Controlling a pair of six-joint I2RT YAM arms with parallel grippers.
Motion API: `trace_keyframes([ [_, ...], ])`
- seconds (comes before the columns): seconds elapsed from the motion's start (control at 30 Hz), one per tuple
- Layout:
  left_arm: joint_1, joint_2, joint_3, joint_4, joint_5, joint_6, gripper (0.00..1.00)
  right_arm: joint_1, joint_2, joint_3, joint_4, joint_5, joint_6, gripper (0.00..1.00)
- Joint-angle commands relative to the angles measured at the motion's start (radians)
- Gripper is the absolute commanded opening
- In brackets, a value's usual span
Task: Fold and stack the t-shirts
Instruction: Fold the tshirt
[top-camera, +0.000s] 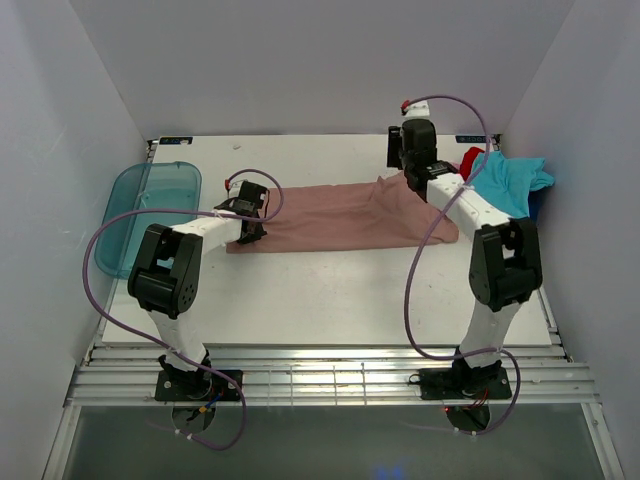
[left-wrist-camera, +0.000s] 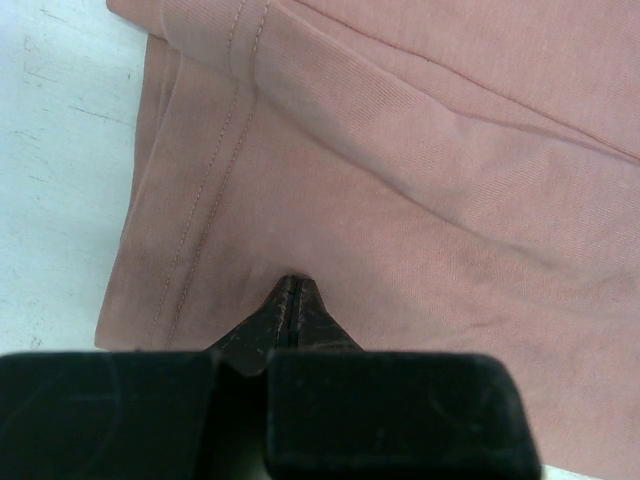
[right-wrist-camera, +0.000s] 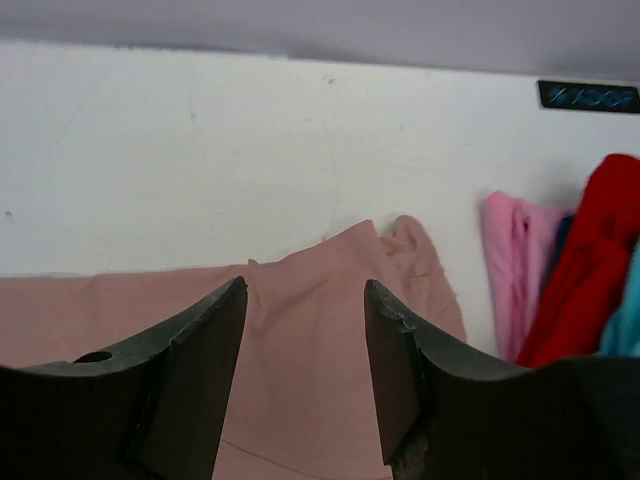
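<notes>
The left gripper sits at the left end of the dusty-pink t-shirt. In the top view the shirt lies as a long band across the middle of the table. The right gripper hangs over the shirt's right end. The pile of other t-shirts, turquoise on top with red showing behind, lies by the right wall. The teal tray rests at the left edge, apart from the cloth.

In the left wrist view, the fingers are closed together, their tips meeting on the pink fabric near a stitched hem. The cloth lies smooth around the tips, so I judge they merely press on the cloth rather than pinch it.

In the right wrist view, the jaws stand wide apart above the shirt's right end, holding nothing. Pink cloth shows between them, and the pile's pink, red and turquoise edges lie just to the right.

The step in hand looks like a crosswise fold, and it needs both ends held. To do it well, the right gripper should come straight down on the shirt's own edge. It should stay clear of the neighbouring pile and take all the layers in one bite. Both grippers should then lift evenly and carry one end over the other with the hems aligned, without dragging the band askew.
</notes>
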Motion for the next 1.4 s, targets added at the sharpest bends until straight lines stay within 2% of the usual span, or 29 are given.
trace_keyframes([
  [0.0,0.005,0.067,-0.048,-0.147,-0.033,0.022,0.0,0.007,-0.131,-0.052,0.01,0.099,-0.02,0.56],
  [0.03,0.003,0.083,-0.048,-0.161,-0.043,0.012,0.0,0.007,-0.138,-0.05,-0.045,0.098,-0.005,0.55],
  [0.1,0.0,0.09,-0.054,-0.188,-0.058,0.002,0.0,0.008,-0.146,-0.053,-0.189,0.063,0.011,0.42],
  [0.13,-0.003,0.093,-0.066,-0.196,-0.066,-0.002,0.0,0.008,-0.143,-0.058,-0.223,0.046,0.026,0.33],
  [0.17,-0.006,0.092,-0.071,-0.201,-0.067,-0.002,0.0,0.01,-0.132,-0.076,-0.252,0.038,0.035,0.16],
  [0.2,-0.009,0.09,-0.075,-0.211,-0.072,-0.004,0.0,0.01,-0.123,-0.084,-0.295,0.03,0.043,0.09],
  [0.3,-0.02,0.08,-0.089,-0.234,-0.078,-0.01,0.0,0.01,-0.074,-0.114,-0.35,0.026,0.075,0.08],
  [0.57,-0.058,0.046,-0.109,-0.282,-0.092,-0.039,0.0,0.01,0.027,-0.133,-0.36,0.032,0.124,0.08],
  [0.9,-0.176,-0.009,-0.19,-0.398,-0.055,-0.209,0.0,0.008,0.127,-0.104,-0.381,0.033,0.135,0.08],
  [1.07,-0.267,-0.014,-0.242,-0.435,0.006,-0.286,0.0,0.01,0.275,0.07,-0.435,0.012,0.131,0.08],
  [1.17,-0.348,-0.003,-0.249,-0.452,0.051,-0.333,0.0,0.01,0.358,0.16,-0.45,0.015,0.137,0.08],
  [1.37,-0.547,0.017,-0.212,-0.504,0.153,-0.409,0.0,0.012,0.529,0.462,-0.496,-0.049,0.167,0.08],
])
